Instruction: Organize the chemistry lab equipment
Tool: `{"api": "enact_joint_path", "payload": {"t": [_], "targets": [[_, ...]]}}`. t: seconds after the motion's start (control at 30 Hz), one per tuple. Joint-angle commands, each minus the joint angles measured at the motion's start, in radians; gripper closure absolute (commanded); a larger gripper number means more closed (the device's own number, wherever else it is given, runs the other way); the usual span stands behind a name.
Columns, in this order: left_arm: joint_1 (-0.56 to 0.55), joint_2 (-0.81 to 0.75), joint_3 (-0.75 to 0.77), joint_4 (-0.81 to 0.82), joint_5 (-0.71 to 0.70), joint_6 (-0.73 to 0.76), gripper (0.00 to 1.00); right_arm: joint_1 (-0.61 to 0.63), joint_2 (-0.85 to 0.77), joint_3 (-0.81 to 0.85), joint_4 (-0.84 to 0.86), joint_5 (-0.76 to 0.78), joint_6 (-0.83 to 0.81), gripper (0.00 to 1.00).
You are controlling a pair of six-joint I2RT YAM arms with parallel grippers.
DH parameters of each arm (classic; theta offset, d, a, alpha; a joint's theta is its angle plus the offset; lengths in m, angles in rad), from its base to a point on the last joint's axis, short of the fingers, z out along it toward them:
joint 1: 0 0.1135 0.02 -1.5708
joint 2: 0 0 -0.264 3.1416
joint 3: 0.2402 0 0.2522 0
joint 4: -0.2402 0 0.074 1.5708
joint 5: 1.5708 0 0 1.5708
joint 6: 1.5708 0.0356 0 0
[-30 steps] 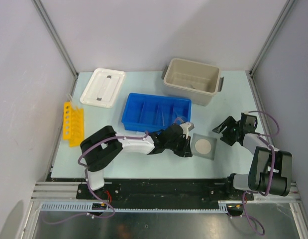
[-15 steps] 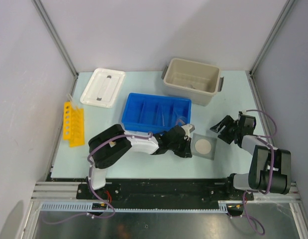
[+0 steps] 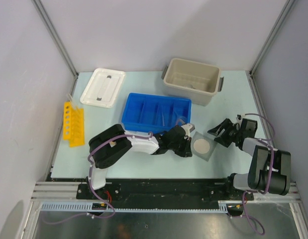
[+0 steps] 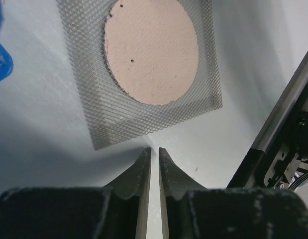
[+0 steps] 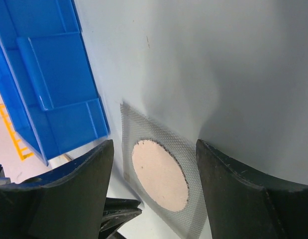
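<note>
Left tool is nearly clenched: you've got only a thin slit btwn its fingers, w/ nothing in it. It sits low over the desk, tips aimed at the near edge of the grey square mesh with white disc and just short of it, not touching. In the wrist cam the disc looks pinkish w/ a few dark specks, and the grey weave shows all round it.

Right tool is released, fingers spread wide and holding nothing. It's low on the opposite side, aimed at the same mesh, w/ one finger right at its edge. Its cam shows the mesh lying on the desk btwn the two fingers, w/ the left tool's dark tips at the bottom edge.

From the top cam, the mesh lies on the desk btwn your two tools, near the front, just off the front-right corner of the blue divided tray. Behind that, to the right, stands the beige tub. Its white lid lies apart at back left. A yellow rack sits by the left edge.
</note>
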Motion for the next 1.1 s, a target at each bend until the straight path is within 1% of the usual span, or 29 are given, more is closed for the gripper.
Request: {"api": "enact_joint_path", "payload": {"t": [0.0,0.2,0.33,0.53,0.7,0.83,0.93,1.0,1.07], "targets": [[-0.005,0.009,0.017,0.006,-0.026,0.022,0.84,-0.029,-0.027,-0.009,-0.041,-0.079,-0.012,0.28],[-0.005,0.009,0.016,0.001,-0.030,0.024,0.84,-0.045,-0.032,-0.009,-0.089,-0.121,-0.006,0.28],[-0.006,0.009,0.017,0.000,-0.031,0.025,0.83,-0.044,-0.033,-0.009,-0.115,-0.118,-0.010,0.29],[-0.005,0.013,0.021,0.000,-0.031,0.021,0.83,-0.038,-0.043,0.009,-0.078,-0.036,-0.011,0.28],[-0.005,0.011,0.016,-0.003,-0.032,0.020,0.82,0.022,0.023,0.065,-0.102,0.079,-0.092,0.28],[-0.005,0.013,0.016,-0.004,-0.032,0.017,0.82,0.051,0.094,0.075,-0.089,0.048,-0.118,0.29],[-0.005,0.016,0.016,-0.004,-0.034,0.014,0.82,0.086,0.133,0.092,-0.117,0.047,-0.128,0.29],[-0.005,0.017,0.015,-0.004,-0.036,0.014,0.82,0.091,0.155,0.095,-0.132,0.015,-0.132,0.29],[-0.005,0.015,0.015,-0.005,-0.036,0.013,0.82,0.085,0.177,0.095,-0.136,-0.053,-0.132,0.29]]}}
